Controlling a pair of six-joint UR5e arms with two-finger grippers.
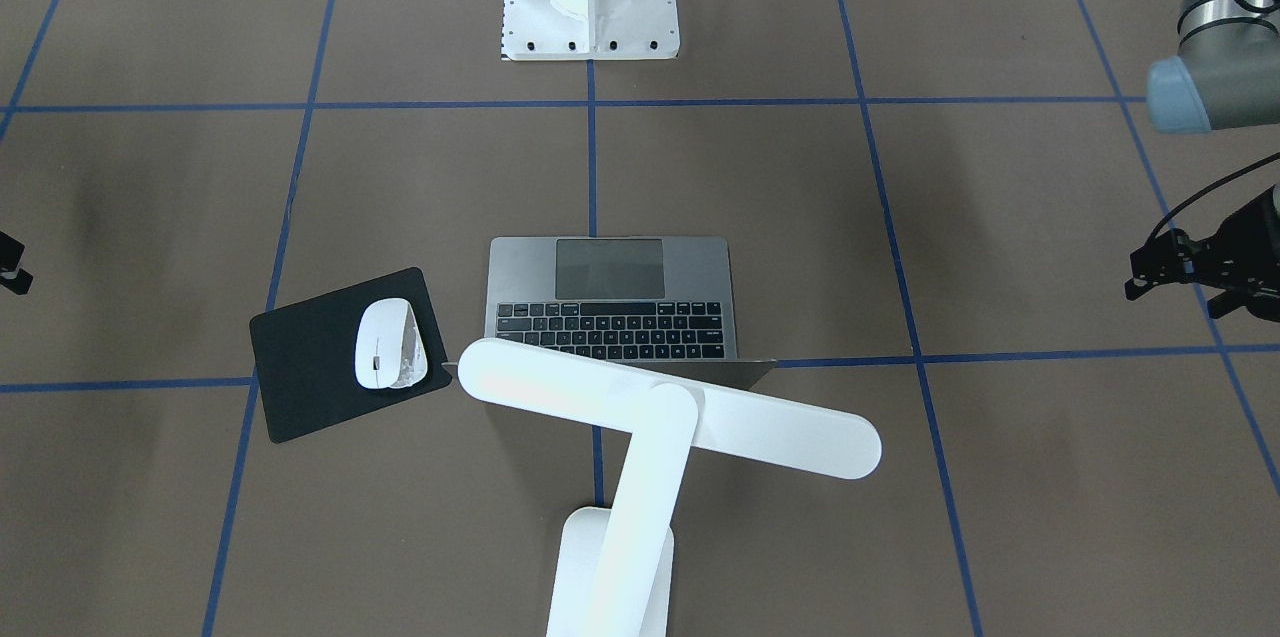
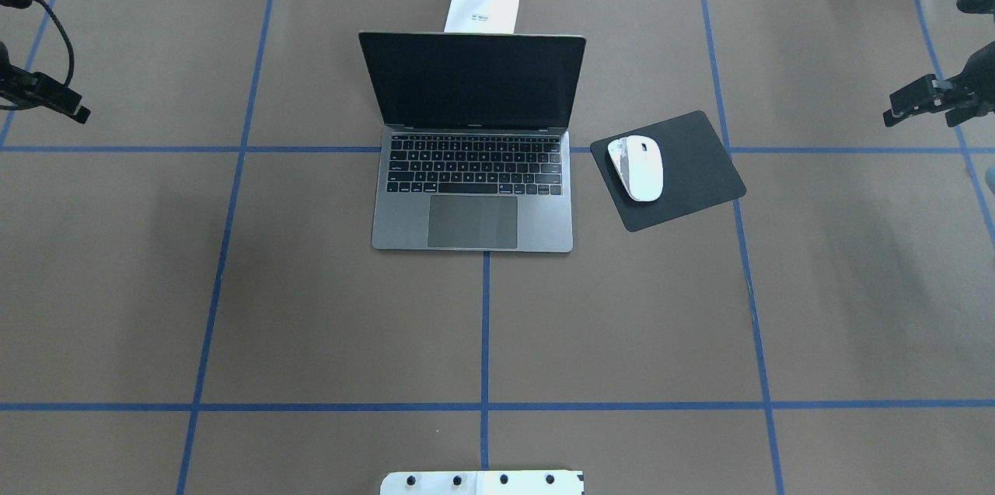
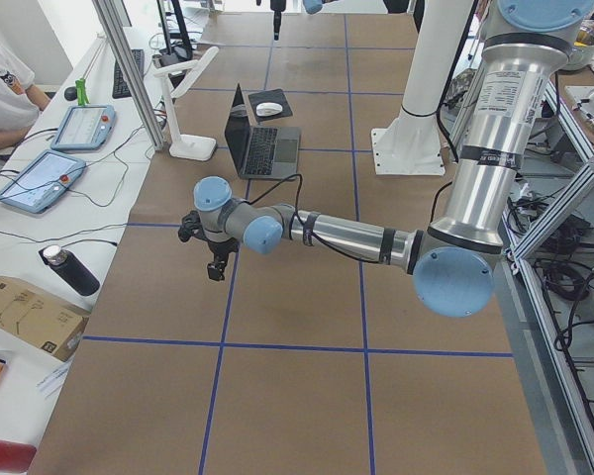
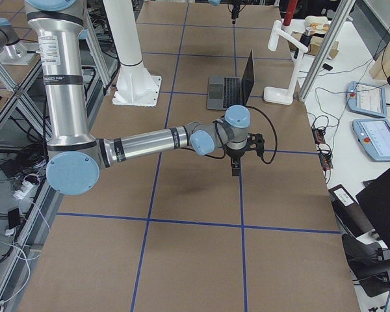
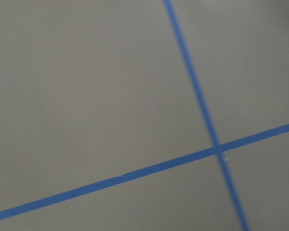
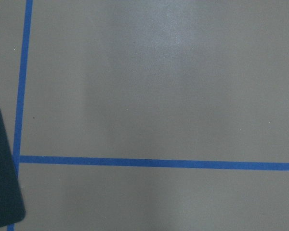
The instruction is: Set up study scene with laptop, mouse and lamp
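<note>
The laptop (image 2: 473,203) stands open mid-tabletop (image 2: 311,324). The mouse (image 2: 644,167) lies on the black mouse pad (image 2: 692,161) just beside it. The lamp (image 1: 660,407) stands behind the laptop, so the scene looks complete. The left gripper (image 2: 76,113) and right gripper (image 2: 894,116) hang well apart from everything. Their fingers are spread.

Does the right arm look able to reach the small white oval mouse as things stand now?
Probably yes. Only bare table lies between the right gripper and the white oval mouse on its flat black mouse pad; the grey laptop sits on the mouse's far side.
</note>
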